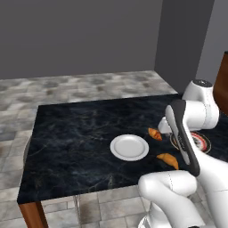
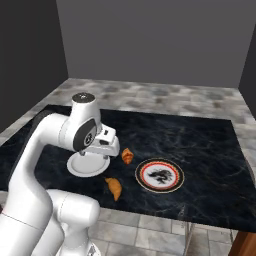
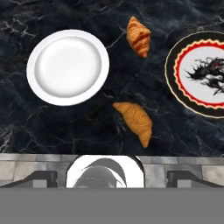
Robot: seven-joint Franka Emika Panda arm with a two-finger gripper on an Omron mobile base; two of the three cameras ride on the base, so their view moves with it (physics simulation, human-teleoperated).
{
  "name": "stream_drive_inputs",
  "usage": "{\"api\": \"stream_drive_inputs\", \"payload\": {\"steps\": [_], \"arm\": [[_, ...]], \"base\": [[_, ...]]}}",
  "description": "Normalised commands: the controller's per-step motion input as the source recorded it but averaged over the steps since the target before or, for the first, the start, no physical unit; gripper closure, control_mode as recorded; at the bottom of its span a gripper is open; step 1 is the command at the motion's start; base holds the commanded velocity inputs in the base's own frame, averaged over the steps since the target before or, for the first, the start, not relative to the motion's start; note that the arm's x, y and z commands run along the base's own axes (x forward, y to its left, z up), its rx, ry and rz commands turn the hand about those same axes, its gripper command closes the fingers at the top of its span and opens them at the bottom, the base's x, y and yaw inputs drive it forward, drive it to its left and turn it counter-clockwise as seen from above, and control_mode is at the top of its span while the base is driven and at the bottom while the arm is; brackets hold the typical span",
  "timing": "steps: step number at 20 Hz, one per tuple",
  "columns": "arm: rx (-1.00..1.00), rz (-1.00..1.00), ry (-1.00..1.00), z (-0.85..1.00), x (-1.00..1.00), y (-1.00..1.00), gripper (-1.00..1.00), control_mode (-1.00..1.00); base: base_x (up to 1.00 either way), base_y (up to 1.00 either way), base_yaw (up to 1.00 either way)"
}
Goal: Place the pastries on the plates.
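On the black marble desk (image 1: 71, 133), the plain white plate (image 3: 68, 66) sits at 10 o'clock in the hand view and the patterned plate (image 3: 202, 73) at 3. Both croissants lie on bare desk between them: one (image 3: 138, 36) at 12, one (image 3: 135, 121) near centre. The claw (image 3: 112, 175) hangs wide, holding nothing

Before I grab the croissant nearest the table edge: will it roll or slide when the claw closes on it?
The nearer croissant lies flat on its curved side, so it probably won't roll. On the glossy marble table it may skid or spin if nudged. Tapered ends look awkward; its thick middle seems safest.
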Motion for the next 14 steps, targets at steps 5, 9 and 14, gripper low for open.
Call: {"api": "stream_drive_inputs", "payload": {"steps": [5, 9, 14], "arm": [[0.0, 0.01, 0.04, -0.26, -0.02, -0.12, -1.0, -1.0], [0.0, 0.06, 0.07, -0.3, 0.0, -0.09, -1.0, -1.0], [0.0, 0.07, 0.04, -0.3, 0.0, -0.03, -1.0, -1.0]], "base": [[0.0, 0.0, 0.0], [0.0, 0.0, 0.0], [0.0, 0.0, 0.0]]}}
